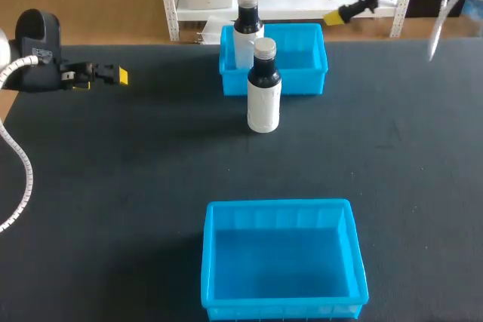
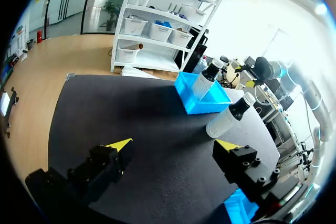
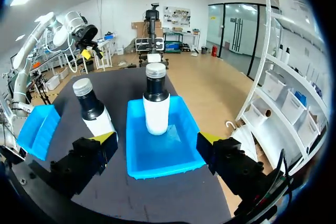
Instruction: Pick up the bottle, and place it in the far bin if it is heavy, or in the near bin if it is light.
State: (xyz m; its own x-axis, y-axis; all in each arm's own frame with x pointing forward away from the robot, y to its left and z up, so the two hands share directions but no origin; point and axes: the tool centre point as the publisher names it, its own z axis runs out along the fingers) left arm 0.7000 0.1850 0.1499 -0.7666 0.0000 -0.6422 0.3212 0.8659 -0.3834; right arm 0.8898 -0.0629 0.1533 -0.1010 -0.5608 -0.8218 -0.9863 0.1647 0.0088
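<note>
Near the very start, with the right arm already moving in for the pick. Low near the far left corner of the table [image 1: 136, 186], the left gripper [image 2: 174, 144]: fingers spread wide, nothing between them, pointed across toward the middle. Up beyond the far edge toward the right corner, the right gripper [image 1: 336, 3]: likewise wide open and empty, looking down on the far bin [image 1: 306, 81]. Ahead of both, the bottle [image 1: 264, 99]: upright on the table just on the near side of the far bin, by the middle of the far edge, white body, dark neck, pale cap, touched by neither gripper. Behind it, 1 second bottle [image 1: 245, 32] upright inside the far bin's left end. At the middle of the near edge, the near bin [image 1: 279, 207]. Judged next: bring 1 arm in level with the white body, straddle it with both fingers, close, lift straight up clear of the bin wall close behind, then feel the weight to settle far or near. Likely worth a slow approach, given so tall and narrow a bottle
</note>
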